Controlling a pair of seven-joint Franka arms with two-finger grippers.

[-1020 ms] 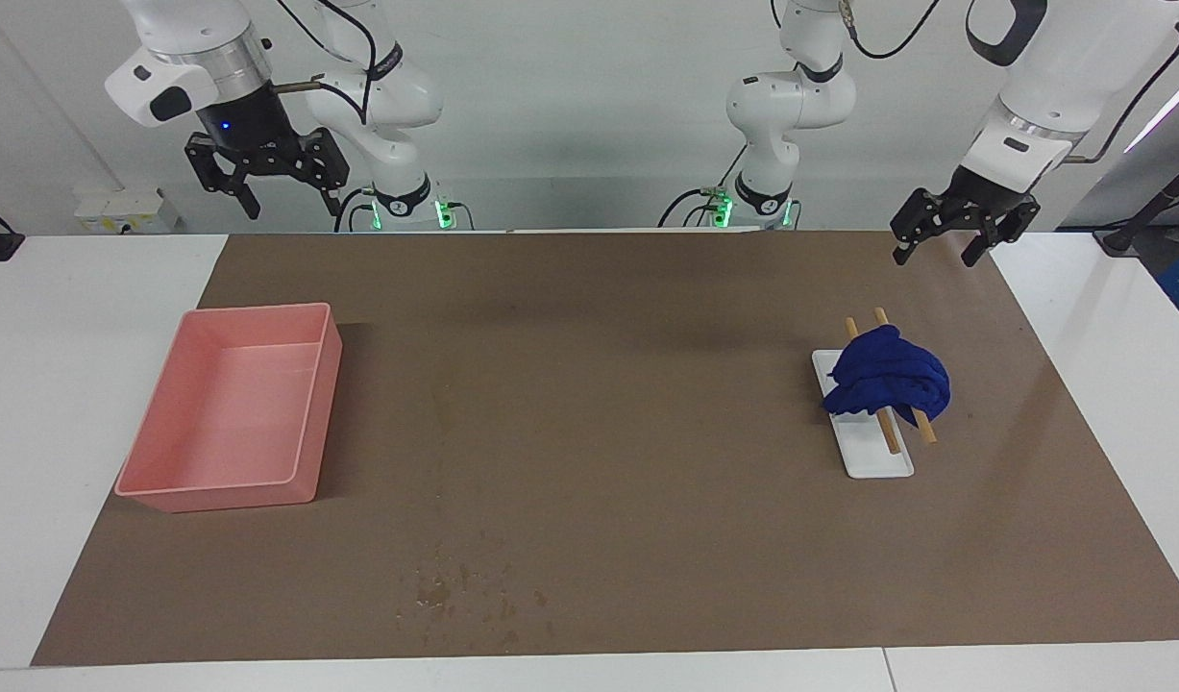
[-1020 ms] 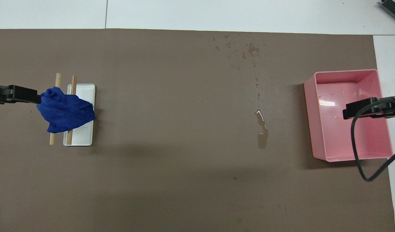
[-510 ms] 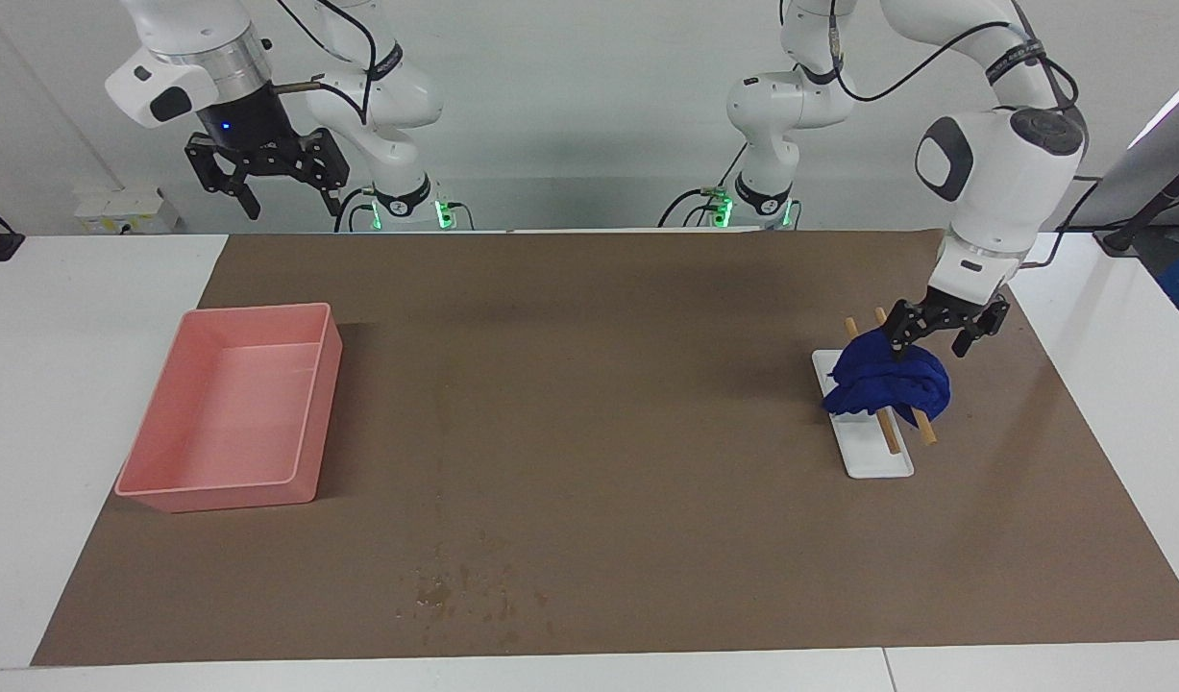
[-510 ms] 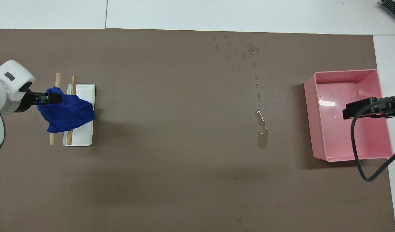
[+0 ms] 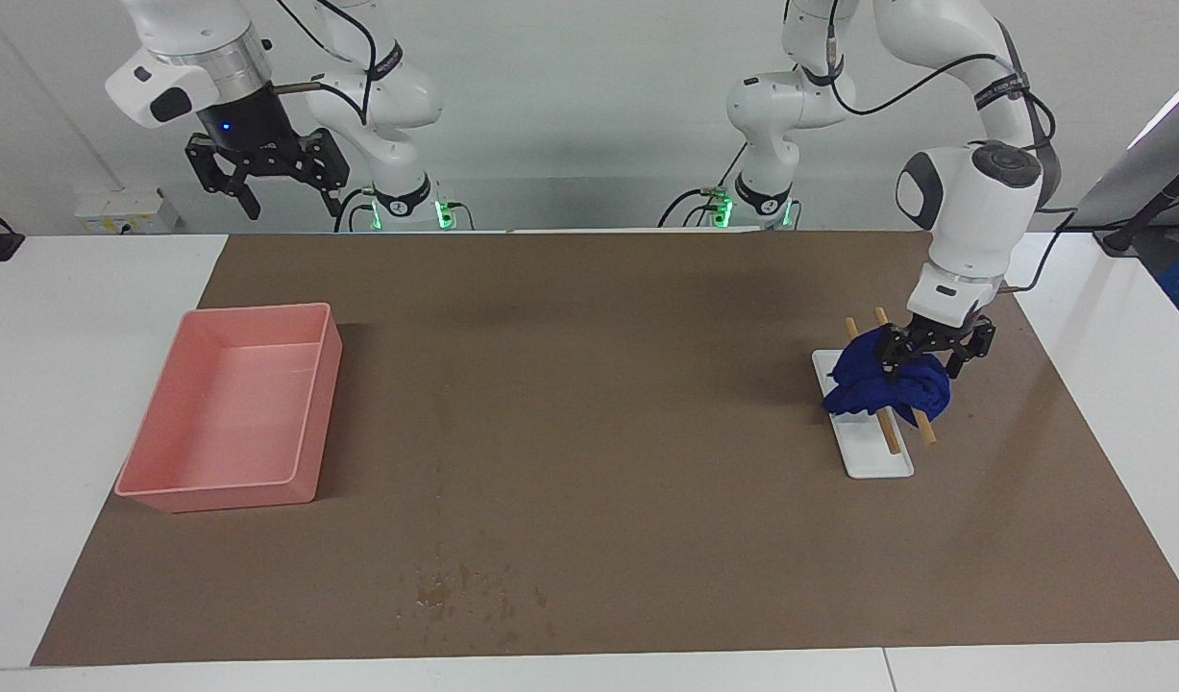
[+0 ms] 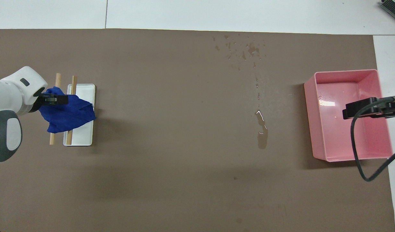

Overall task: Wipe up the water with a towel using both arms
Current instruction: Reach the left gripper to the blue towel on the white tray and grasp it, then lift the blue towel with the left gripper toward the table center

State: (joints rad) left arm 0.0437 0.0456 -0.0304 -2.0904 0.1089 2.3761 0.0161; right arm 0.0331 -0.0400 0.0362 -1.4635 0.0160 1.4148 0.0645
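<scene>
On brown mat (image 5: 647, 404), water (image 6: 262, 129), left end effector (image 5: 921, 360) above towel (image 5: 882, 384)

We see the left gripper (image 5: 925, 360) still above the blue towel (image 5: 882, 384), fingers spread over the bunched top. Towel sits on wooden sticks (image 5: 895, 440) over a white tray (image 5: 877, 461). Right gripper (image 5: 280, 197) waits up high w/ fingers apart, above the pink bin (image 5: 229, 485).

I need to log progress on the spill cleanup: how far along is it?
Early. Nothing is wiped: the water still lies on the mat beside the pink bin. In hand: the left gripper is coming down over the towel, which still rests on the sticks over the white tray. The right gripper waits above. Lifting and wiping remain.
</scene>
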